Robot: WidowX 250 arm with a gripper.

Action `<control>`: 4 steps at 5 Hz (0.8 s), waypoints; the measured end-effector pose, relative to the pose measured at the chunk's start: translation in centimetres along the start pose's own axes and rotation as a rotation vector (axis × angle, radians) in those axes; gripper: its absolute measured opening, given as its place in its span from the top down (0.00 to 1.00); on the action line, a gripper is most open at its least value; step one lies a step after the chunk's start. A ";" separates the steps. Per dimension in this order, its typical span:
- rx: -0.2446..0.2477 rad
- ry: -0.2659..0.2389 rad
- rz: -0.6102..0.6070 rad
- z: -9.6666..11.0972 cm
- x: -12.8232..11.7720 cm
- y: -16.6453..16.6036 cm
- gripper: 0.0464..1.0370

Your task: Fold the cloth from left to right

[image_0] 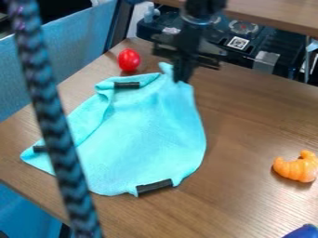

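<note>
Cord [54, 125] hides part of the cloth [142, 130]; the hand [181, 76] grips its top.

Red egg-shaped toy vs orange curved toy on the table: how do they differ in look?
Shape: the glossy red egg-shaped toy is a plain oval; the ridged orange curved toy bends like a crescent.
Surface: the red toy looks smooth, the orange toy segmented.
Shared: each is mostly one bright colour, and both rest on the brown wood-grain table.
</note>
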State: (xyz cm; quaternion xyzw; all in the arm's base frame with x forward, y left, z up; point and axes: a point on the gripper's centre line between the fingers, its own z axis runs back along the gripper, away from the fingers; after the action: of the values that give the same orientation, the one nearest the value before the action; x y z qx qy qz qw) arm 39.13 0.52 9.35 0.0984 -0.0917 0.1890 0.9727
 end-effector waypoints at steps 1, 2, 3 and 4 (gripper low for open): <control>0.005 0.032 0.026 -0.1 -2.0 2.7 1.00; -0.001 0.068 0.076 -0.3 -3.4 5.6 1.00; 0.023 0.089 0.123 0.1 -4.7 8.5 1.00; 0.072 0.084 0.123 0.6 -5.5 11.0 1.00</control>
State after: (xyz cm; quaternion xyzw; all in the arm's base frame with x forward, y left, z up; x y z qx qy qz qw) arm 29.80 8.47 10.51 0.1196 -0.0497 0.2557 0.9581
